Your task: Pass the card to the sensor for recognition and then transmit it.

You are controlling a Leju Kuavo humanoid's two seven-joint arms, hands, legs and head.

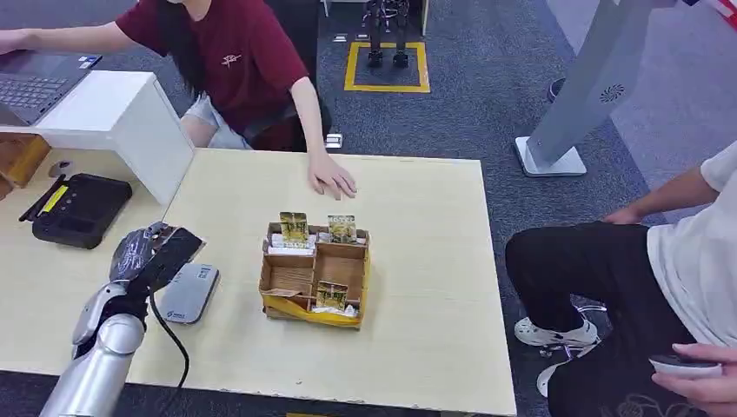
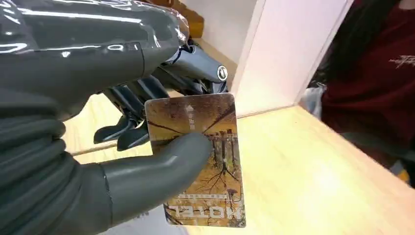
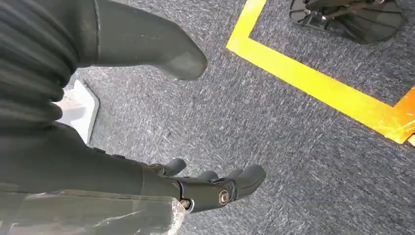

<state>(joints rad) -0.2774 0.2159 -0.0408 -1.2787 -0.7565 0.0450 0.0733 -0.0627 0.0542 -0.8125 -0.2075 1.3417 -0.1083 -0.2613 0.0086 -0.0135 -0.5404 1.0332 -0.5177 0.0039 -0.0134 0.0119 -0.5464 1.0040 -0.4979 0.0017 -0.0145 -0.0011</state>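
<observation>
Card held at the sensor by the left hand; recognition step judged to be in hand.

The pale wooden table (image 1: 417, 287) fills the middle of the head view, with grey carpet (image 1: 487, 95) and a yellow floor square (image 1: 387, 65) at upper centre, and two seated people at upper left and far right. A cardboard organiser (image 1: 315, 276) holding more cards is seen at centre, and a black device (image 1: 76, 210) at left. At lower left the left hand (image 1: 148, 254) is poised just above the grey sensor pad (image 1: 189, 294). In the left wrist view the hotel card (image 2: 200, 161) is seen clamped between thumb and fingers. The right hand (image 3: 215, 188) hangs over carpet, fingers loosely curled on nothing. Next, the card would probably need lowering flat onto the pad, then passing on to a person.
</observation>
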